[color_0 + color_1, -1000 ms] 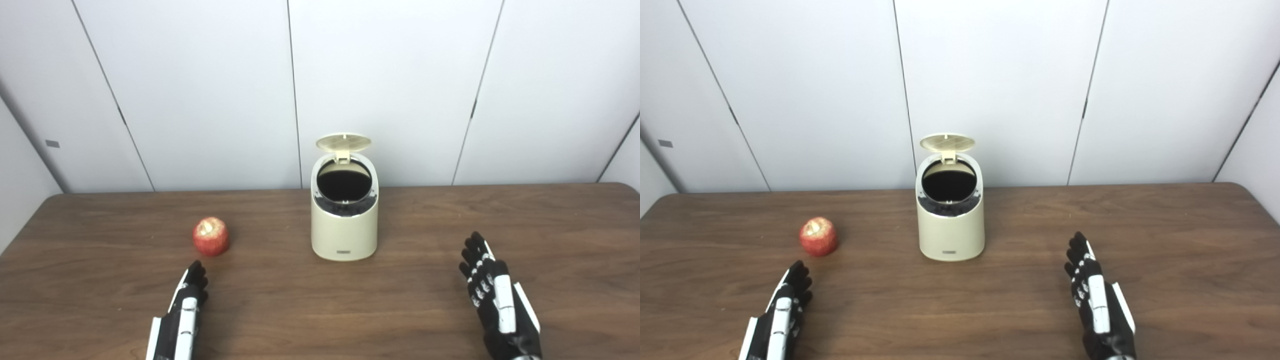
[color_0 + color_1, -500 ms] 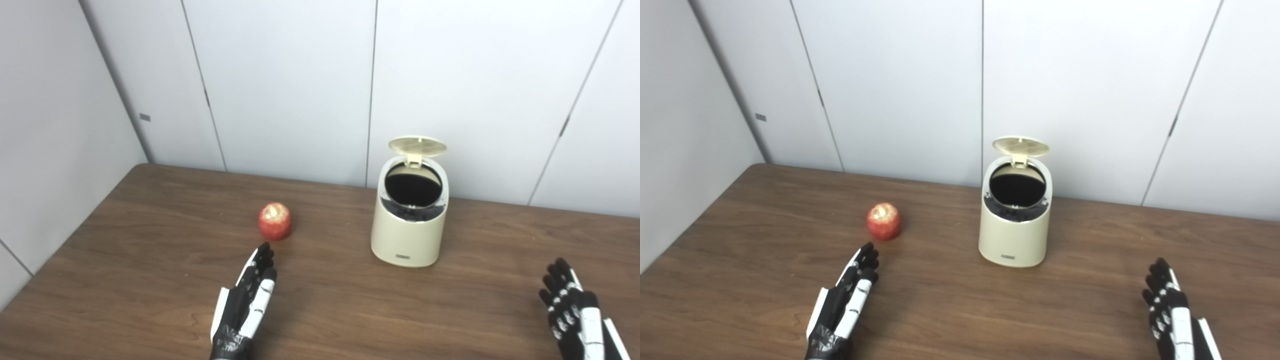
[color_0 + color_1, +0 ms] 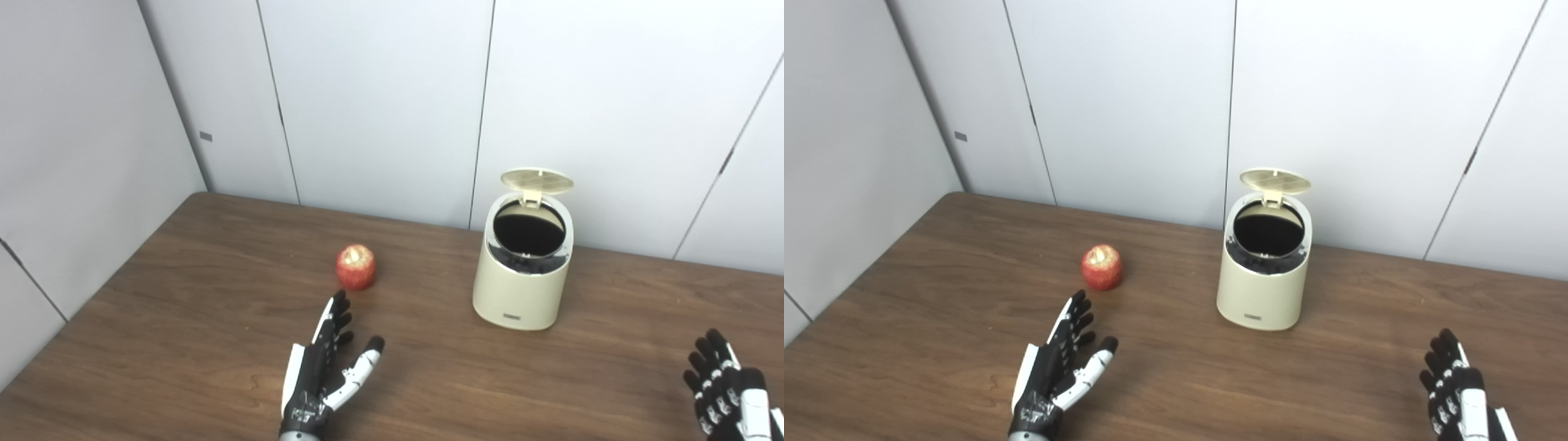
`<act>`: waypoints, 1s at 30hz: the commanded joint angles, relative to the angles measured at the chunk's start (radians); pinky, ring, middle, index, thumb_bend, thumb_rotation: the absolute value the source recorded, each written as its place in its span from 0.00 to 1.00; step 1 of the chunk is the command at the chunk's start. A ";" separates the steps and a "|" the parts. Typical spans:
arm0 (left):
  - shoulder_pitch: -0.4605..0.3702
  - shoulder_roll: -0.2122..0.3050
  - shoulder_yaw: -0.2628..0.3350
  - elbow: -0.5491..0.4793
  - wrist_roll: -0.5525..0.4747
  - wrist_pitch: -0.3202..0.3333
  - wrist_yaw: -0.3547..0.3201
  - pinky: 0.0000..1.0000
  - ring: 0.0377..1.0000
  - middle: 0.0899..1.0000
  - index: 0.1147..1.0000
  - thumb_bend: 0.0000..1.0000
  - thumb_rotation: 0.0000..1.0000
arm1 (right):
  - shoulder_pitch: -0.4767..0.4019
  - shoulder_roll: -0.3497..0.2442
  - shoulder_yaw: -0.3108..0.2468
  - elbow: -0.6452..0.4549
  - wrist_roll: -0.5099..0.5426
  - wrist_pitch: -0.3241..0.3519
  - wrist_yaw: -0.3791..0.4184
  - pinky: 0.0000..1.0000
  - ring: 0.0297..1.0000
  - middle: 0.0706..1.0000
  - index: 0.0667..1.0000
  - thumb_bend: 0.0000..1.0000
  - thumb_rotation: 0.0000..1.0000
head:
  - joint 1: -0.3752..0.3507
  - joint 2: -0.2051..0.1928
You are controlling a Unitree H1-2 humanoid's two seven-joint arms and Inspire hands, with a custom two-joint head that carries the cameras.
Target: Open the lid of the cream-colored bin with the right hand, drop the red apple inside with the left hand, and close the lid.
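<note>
A cream-colored bin (image 3: 521,275) stands on the brown table, its round lid (image 3: 536,180) flipped up and the dark opening showing. Left of it a red apple (image 3: 355,266) rests on the table. My left hand (image 3: 324,367) lies open just in front of the apple, fingers stretched toward it, thumb spread to the right, a short gap between fingertips and fruit. My right hand (image 3: 729,392) is open at the bottom right corner, well clear of the bin, partly cut by the picture's edge.
The wooden table (image 3: 184,294) ends at pale wall panels (image 3: 380,104) behind the bin, and another wall (image 3: 73,153) runs along its left side. Bare tabletop lies between both hands and in front of the bin.
The camera has swung left, shifting the whole scene rightward. My left hand has reached closer to the apple and spread its thumb out. Bin, lid and apple stay put.
</note>
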State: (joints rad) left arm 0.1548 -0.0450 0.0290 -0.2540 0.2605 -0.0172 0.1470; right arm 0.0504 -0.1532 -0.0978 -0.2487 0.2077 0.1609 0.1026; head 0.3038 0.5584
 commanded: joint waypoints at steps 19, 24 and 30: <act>-0.314 0.252 -0.084 -0.081 0.690 0.397 -0.170 0.66 0.84 0.90 0.93 0.99 0.28 | -0.011 0.022 0.022 -0.102 -0.050 0.035 -0.029 1.00 1.00 1.00 1.00 0.54 1.00 | -0.020 0.010; -0.371 0.306 -0.104 -0.042 0.759 0.433 -0.229 0.64 0.83 0.89 0.93 0.99 0.27 | -0.014 0.029 0.021 -0.095 -0.056 0.023 -0.031 1.00 1.00 1.00 1.00 0.53 1.00 | -0.029 0.009; -0.439 0.356 -0.143 0.008 0.907 0.479 -0.328 0.63 0.85 0.91 0.93 1.00 0.30 | -0.013 0.030 0.022 -0.092 -0.061 0.017 -0.027 1.00 1.00 1.00 1.00 0.52 1.00 | -0.040 0.010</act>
State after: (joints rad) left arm -0.2280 0.2843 -0.1127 -0.2383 1.1116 0.4560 -0.1738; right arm 0.0562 -0.1213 -0.0726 -0.3110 0.1473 0.2059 0.0753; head 0.2623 0.5676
